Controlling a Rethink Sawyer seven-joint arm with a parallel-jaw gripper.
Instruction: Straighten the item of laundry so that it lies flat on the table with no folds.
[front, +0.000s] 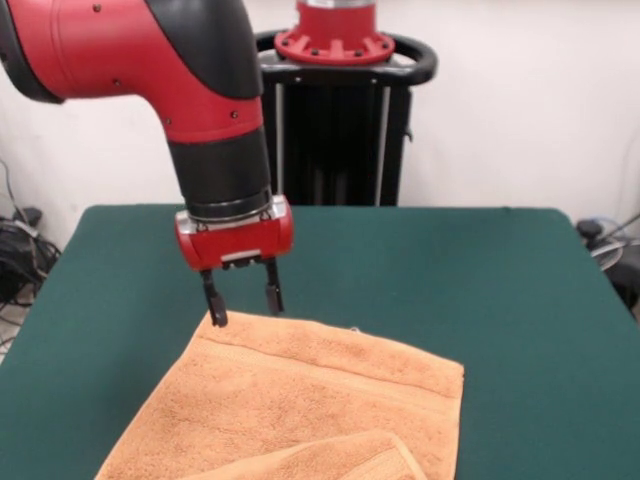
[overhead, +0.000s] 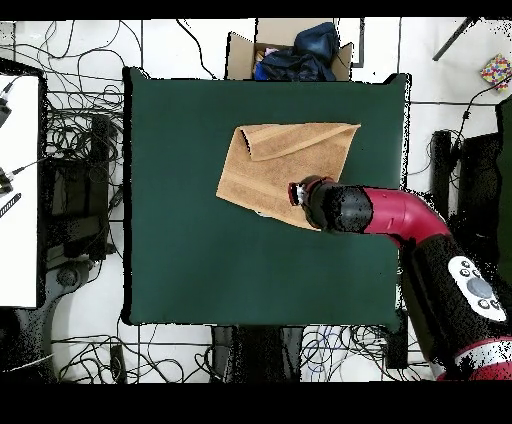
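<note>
The orange-tan towel (front: 300, 400) lies on the dark green table (front: 480, 270), towards its near side in the front view. Its near edge is folded back over itself in a flap (front: 345, 458). My gripper (front: 243, 303) is open and empty, pointing down just above the towel's far left corner, with one fingertip (front: 217, 318) at the towel's edge. In the overhead view the towel (overhead: 275, 170) has the folded strip (overhead: 295, 138) along its top edge, and the arm's wrist (overhead: 310, 195) covers the towel's lower right corner and hides the gripper.
The robot's black pedestal (front: 335, 120) stands at the table's far side. In the overhead view an open cardboard box with dark clothes (overhead: 295, 50) stands past the table's top edge. Cables lie on the floor around the table (overhead: 200, 260).
</note>
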